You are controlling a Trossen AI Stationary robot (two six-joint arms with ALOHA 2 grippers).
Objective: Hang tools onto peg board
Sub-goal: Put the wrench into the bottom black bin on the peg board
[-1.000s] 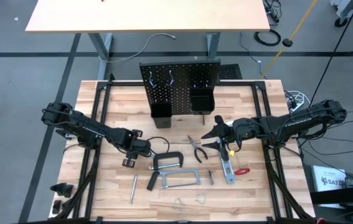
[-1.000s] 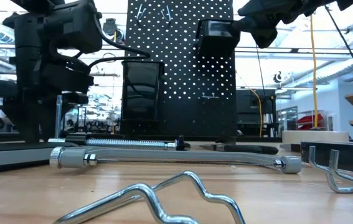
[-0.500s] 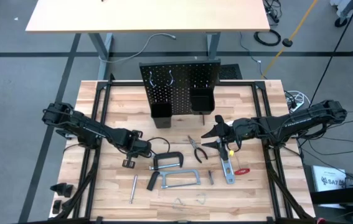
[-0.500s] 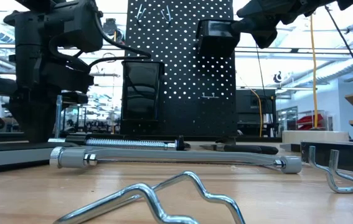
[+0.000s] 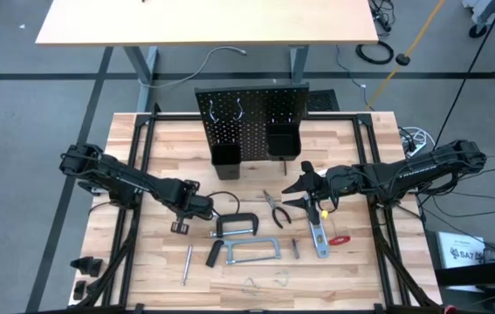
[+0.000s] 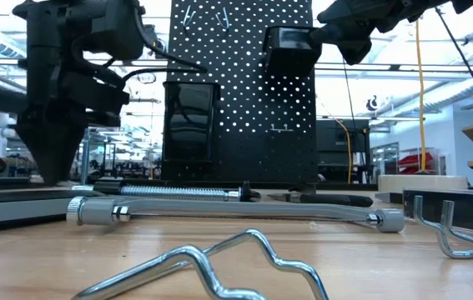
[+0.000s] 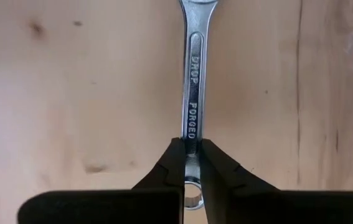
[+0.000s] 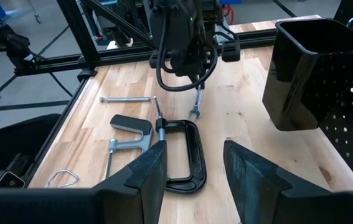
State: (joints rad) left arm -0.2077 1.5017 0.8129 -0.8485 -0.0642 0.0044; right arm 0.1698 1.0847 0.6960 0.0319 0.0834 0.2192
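My left gripper [image 5: 188, 212] points down at the table's left middle, shut on a silver wrench [image 7: 192, 93]. The right wrist view shows that wrench [image 8: 196, 102] slanting down from the fingers toward the wood. My right gripper [image 8: 195, 180] hovers open and holds nothing, high over the table's right middle [image 5: 304, 186]. The black peg board [image 5: 251, 118] stands upright at the far middle with two black bins [image 5: 223, 155] on it. On the table lie a black C-clamp [image 5: 237, 224], a grey hacksaw [image 5: 251, 251], pliers [image 5: 275, 208] and a grey level [image 5: 319, 237]. My left gripper pinches the wrench's shaft [image 7: 190, 144] between its two fingers, close to the ring end [image 7: 192, 198]. The fingers come from above and lie across the shaft. The wrench hangs tilted, its open end [image 8: 194, 114] lowest; whether that end touches the table I cannot tell.
A red-handled tool [image 5: 340, 239] lies by the level. Loose wire hooks [image 5: 264, 281] lie near the front edge, and a thin metal rod [image 5: 187, 264] lies left of the hacksaw. A black cable [image 5: 223, 199] loops beside the left gripper.
My left gripper has risen a little above the table, still pointing down, as the low view shows. My right arm has kept still.
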